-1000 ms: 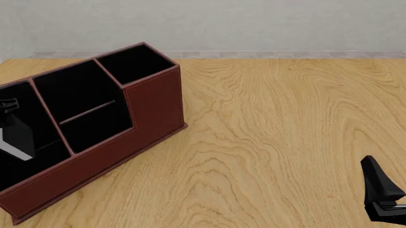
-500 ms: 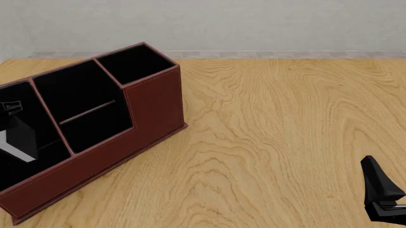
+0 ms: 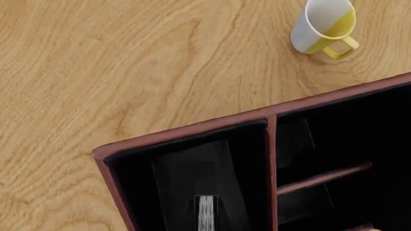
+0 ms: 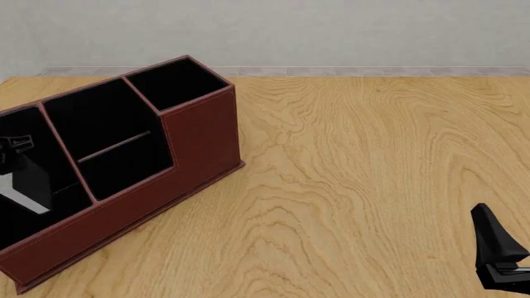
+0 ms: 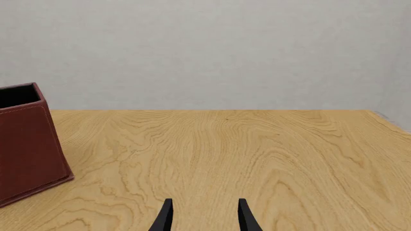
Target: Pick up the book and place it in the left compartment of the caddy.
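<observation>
The reddish-brown caddy (image 4: 203, 139) stands at the left of the table; it also shows in the left wrist view (image 3: 192, 129) and the right wrist view (image 5: 26, 144). My left gripper (image 4: 15, 148) is shut on the black book (image 4: 23, 177) and holds it tilted inside the left compartment (image 4: 49, 208). The book's white page edges (image 3: 205, 214) show between the dim fingers, down in that bay (image 3: 132, 185). Whether the book touches the bottom is hidden. My right gripper (image 4: 497, 245) is open and empty, low at the near right; its fingers (image 5: 165, 216) stand apart.
A white and yellow mug (image 3: 324, 24) lies on the wood beyond the caddy's outer side, out of the front view. The caddy's middle bay (image 4: 108, 143) has a thin crossbar. A grey wall runs along the table's far edge.
My left gripper has sunk a little lower into the left compartment with the book. The right arm has not moved.
</observation>
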`<state>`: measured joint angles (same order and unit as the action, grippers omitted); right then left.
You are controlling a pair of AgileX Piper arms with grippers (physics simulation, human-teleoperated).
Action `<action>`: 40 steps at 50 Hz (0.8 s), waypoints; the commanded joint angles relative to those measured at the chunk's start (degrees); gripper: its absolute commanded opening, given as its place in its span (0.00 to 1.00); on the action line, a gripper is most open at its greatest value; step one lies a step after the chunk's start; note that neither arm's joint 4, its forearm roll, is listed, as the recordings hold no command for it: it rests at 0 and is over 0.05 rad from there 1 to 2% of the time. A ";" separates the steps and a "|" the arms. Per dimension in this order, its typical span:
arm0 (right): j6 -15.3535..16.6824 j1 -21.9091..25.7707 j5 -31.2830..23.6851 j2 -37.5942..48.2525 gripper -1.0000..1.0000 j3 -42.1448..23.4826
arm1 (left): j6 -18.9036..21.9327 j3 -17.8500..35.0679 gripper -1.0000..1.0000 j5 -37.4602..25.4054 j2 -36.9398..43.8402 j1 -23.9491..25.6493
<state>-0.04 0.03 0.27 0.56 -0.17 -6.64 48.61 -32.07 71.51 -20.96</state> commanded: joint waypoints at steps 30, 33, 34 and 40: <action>0.00 -0.01 -0.17 -0.16 1.00 -0.03 | 0.42 -1.31 0.00 3.47 2.90 0.80; 0.01 -0.01 -0.16 -0.17 1.00 -0.03 | 0.55 -1.50 0.00 3.65 2.91 0.81; 0.01 0.00 -0.16 -0.17 1.00 -0.03 | 0.54 -1.56 0.00 3.63 2.91 0.83; 0.00 0.00 -0.17 -0.16 1.00 -0.03 | 0.97 -1.26 0.00 3.44 3.21 0.40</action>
<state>-0.04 0.03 0.27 0.56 -0.17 -6.60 46.92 -28.62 74.55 -20.35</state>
